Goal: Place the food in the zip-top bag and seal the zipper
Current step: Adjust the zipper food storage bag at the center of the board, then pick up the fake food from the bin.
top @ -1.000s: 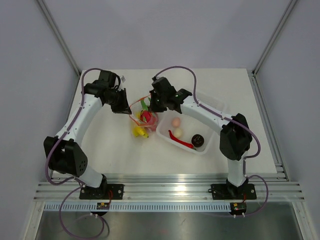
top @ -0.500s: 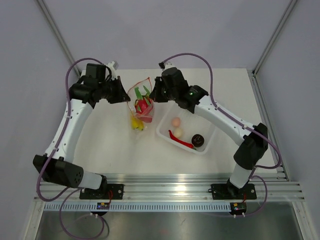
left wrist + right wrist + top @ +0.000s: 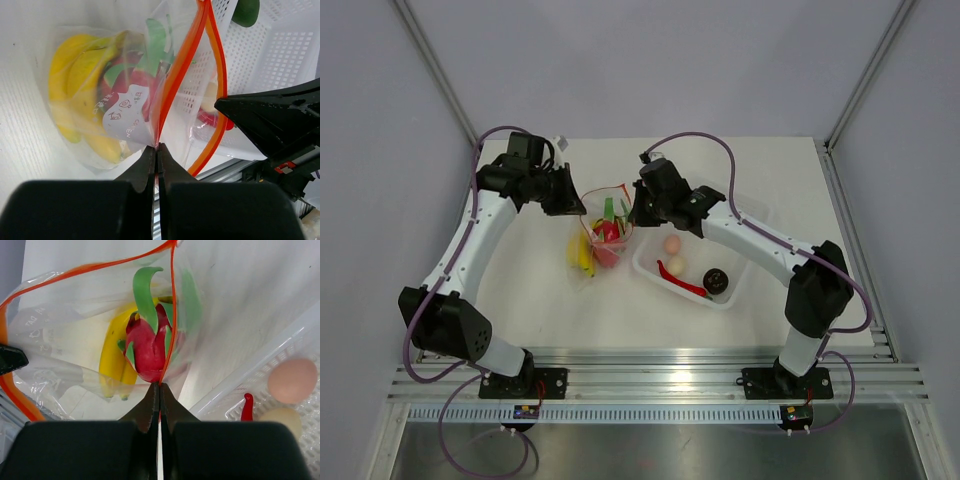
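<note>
The clear zip-top bag (image 3: pixel 597 240) hangs between my two grippers with its mouth held open. Its orange-red zipper (image 3: pixel 181 65) shows in both wrist views (image 3: pixel 172 315). My left gripper (image 3: pixel 576 208) is shut on the bag's left mouth edge (image 3: pixel 156 146). My right gripper (image 3: pixel 633 213) is shut on the right mouth edge (image 3: pixel 159 384). Inside the bag are two yellow bananas (image 3: pixel 115 360) and a pink-red dragon fruit (image 3: pixel 149 347). A long red chilli (image 3: pixel 682 281), a dark round fruit (image 3: pixel 716 279), a pinkish egg-shaped piece (image 3: pixel 671 243) and a whitish piece (image 3: pixel 674 264) lie in the tray.
A rigid clear plastic tray (image 3: pixel 727 301) stands right of the bag, touching or very near it. A dark green piece (image 3: pixel 246 11) shows at the tray's edge in the left wrist view. Slanted frame posts rise at both back corners.
Both grippers have come down and nearer with the bag after lifting it. The bag hangs lower now, its mouth spread wider between them.
</note>
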Available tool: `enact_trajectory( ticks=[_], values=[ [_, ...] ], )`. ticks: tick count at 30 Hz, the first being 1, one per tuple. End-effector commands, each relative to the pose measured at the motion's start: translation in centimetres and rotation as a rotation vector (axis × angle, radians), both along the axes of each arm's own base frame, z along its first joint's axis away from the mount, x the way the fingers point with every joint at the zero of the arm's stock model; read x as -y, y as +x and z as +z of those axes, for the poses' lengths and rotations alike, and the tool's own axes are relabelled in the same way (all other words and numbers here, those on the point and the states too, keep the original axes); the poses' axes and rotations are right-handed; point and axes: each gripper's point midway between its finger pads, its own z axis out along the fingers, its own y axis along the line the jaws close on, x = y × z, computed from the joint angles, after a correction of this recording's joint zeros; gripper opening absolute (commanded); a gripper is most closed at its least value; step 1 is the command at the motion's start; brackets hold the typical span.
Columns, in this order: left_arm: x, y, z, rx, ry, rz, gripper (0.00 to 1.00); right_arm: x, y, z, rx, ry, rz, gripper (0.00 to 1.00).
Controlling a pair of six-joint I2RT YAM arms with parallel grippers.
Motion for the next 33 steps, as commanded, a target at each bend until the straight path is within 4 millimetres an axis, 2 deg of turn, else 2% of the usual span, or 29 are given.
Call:
enact_trajectory(
  ticks=[1,3,4,6,7,9,10,13,17,18,21,22,24,25,27,28,29,31,32,33],
  values=[
    [0.8,0.5,4.9,0.143,-0.071,-0.022,0.00,0.7,0.8,3.6,0.092,0.045,-0.038,0.00],
    [1.0,0.5,5.0,0.143,-0.081,-0.023,0.00,0.7,0.6,3.5,0.079,0.028,-0.022,0.02],
    [1.0,0.5,5.0,0.140,-0.082,-0.022,0.00,0.6,0.7,3.9,0.086,0.021,-0.009,0.14],
    [1.1,0.3,4.4,0.124,-0.078,-0.025,0.00,0.6,0.2,3.7,0.065,-0.003,0.019,0.28],
    [1.1,0.3,4.2,0.122,-0.075,-0.024,0.00,0.7,0.2,4.4,0.080,-0.005,0.028,0.41],
    [1.1,0.2,3.7,0.110,-0.073,-0.018,0.00,1.5,0.2,5.2,0.103,-0.027,0.012,0.52],
    [1.0,0.2,3.7,0.113,-0.072,-0.017,0.00,2.1,0.0,6.1,0.127,-0.032,0.009,0.60],
    [1.1,0.0,3.5,0.110,-0.072,-0.019,0.00,4.4,-0.1,7.9,0.192,-0.076,-0.035,0.68],
    [1.2,-0.2,3.5,0.108,-0.076,-0.020,0.00,8.7,-0.1,8.2,0.247,-0.182,-0.162,0.72],
    [1.3,-0.3,3.5,0.107,-0.077,-0.021,0.00,9.7,-0.2,8.0,0.249,-0.199,-0.198,0.78],
    [1.3,-0.4,3.1,0.101,-0.078,-0.019,0.00,13.0,-0.4,5.7,0.236,-0.276,-0.292,0.81],
    [1.4,-0.5,2.9,0.096,-0.077,-0.021,0.00,13.8,-0.9,4.0,0.203,-0.305,-0.291,0.81],
    [1.5,-0.5,2.7,0.093,-0.076,-0.024,0.00,14.6,-1.3,2.0,0.152,-0.327,-0.284,0.81],
    [1.5,-0.6,2.4,0.087,-0.075,-0.023,0.00,15.2,-1.6,0.1,0.118,-0.349,-0.281,0.82],
    [1.7,-0.5,2.2,0.085,-0.075,-0.027,0.00,14.8,-1.7,-1.5,0.094,-0.324,-0.251,0.83],
    [1.7,-0.5,2.2,0.085,-0.075,-0.029,0.00,14.9,-2.1,-3.2,0.062,-0.333,-0.236,0.85],
    [1.7,-0.6,2.0,0.081,-0.074,-0.030,0.00,14.0,-1.9,-3.5,0.059,-0.286,-0.208,0.86],
    [1.7,-0.5,1.8,0.078,-0.069,-0.031,0.00,13.5,-2.1,-5.4,0.036,-0.275,-0.166,0.86],
    [1.7,-0.5,1.8,0.078,-0.066,-0.030,0.00,12.7,-1.5,-5.4,0.057,-0.236,-0.155,0.86],
    [1.7,-0.5,1.6,0.073,-0.065,-0.029,0.00,12.8,-1.3,-6.1,0.060,-0.244,-0.146,0.87]
  ],
)
